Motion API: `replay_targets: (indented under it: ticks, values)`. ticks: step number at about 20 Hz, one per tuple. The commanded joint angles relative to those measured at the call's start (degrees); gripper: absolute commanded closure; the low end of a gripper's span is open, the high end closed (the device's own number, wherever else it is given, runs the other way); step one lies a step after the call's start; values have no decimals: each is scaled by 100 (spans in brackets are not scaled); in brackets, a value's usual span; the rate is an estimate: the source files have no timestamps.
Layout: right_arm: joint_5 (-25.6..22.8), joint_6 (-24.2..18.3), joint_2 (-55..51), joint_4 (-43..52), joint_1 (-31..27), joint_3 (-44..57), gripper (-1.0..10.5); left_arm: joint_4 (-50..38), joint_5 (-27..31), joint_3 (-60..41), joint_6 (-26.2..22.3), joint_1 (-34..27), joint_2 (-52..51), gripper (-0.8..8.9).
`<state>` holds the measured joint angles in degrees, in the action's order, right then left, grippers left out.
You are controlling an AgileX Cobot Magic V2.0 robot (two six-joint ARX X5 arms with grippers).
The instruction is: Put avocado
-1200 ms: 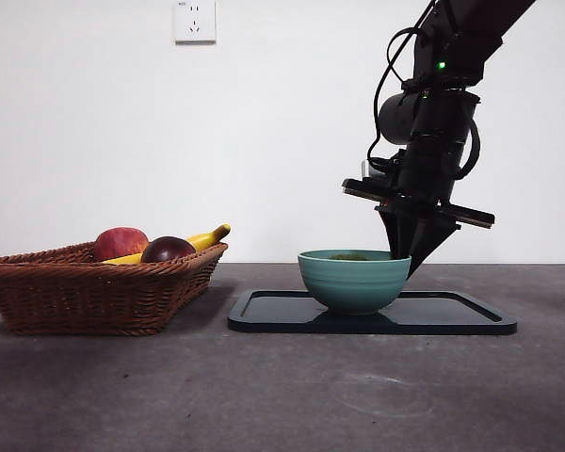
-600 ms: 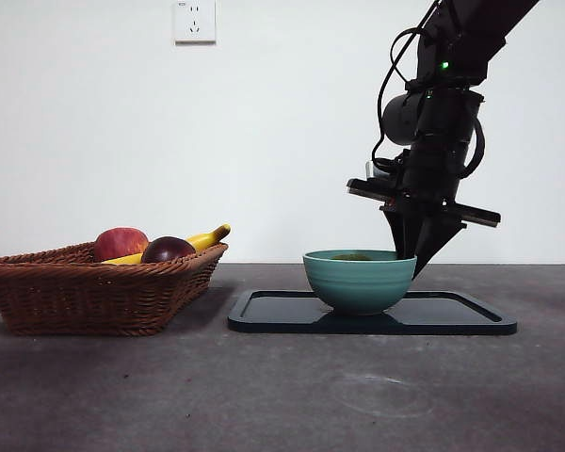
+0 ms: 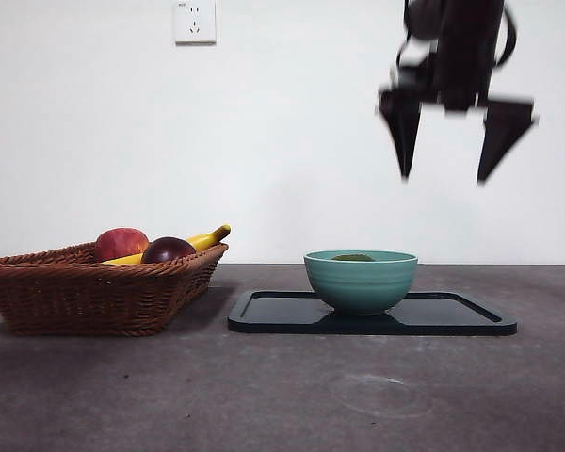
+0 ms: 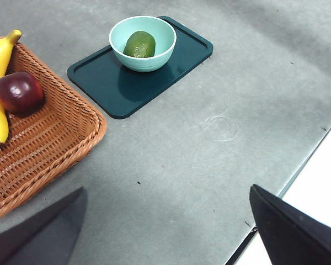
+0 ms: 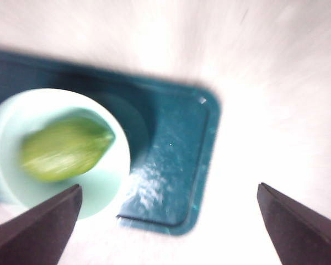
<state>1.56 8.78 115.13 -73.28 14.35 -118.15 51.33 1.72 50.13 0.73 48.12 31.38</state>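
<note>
On the worktop (image 4: 220, 83) a dark tray (image 4: 171, 66) carries the bowl (image 4: 154, 58), and the avocado (image 4: 139, 44) lies inside it, so placing looks done. The right gripper (image 3: 449, 174) hangs above, fingers apart and empty; the left gripper (image 4: 165, 232) waits, fingers apart.

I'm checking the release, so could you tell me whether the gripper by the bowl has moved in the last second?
Yes. The right gripper has risen from the teal bowl's rim to well above it, jaws open, leaving the avocado in the bowl.
</note>
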Motion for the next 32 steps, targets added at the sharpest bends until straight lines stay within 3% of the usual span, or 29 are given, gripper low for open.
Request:
replay_targets:
  ticks: [1, 4, 7, 14, 17, 19, 24, 32]
  values:
    - [-210, -85, -459, -39, 63, -173, 442, -24, 28, 46, -68, 31, 24, 345]
    - [-466, -223, -1353, -70, 212, 4, 442, -33, 28, 46, -70, 31, 24, 345]
    - [-505, -223, -2400, 162, 365, 863, 442, -33, 28, 46, -70, 31, 24, 345]
    - [-459, -214, -5794, 2256, 876, 4885, 442, -33, 28, 46, -70, 31, 24, 345]
    - [-433, -166, -7134, 2610, 1134, 6107, 442, -31, 28, 46, -70, 31, 24, 345]
    - [-437, 83, -7923, 2804, 1296, 6620, 442, -28, 28, 46, -68, 31, 24, 345]
    - [-463, 160, -8994, 2855, 1342, 6916, 442, -26, 28, 46, -68, 31, 24, 345]
    - [-461, 146, -9099, 2872, 1342, 6916, 442, -22, 28, 46, -68, 33, 24, 345]
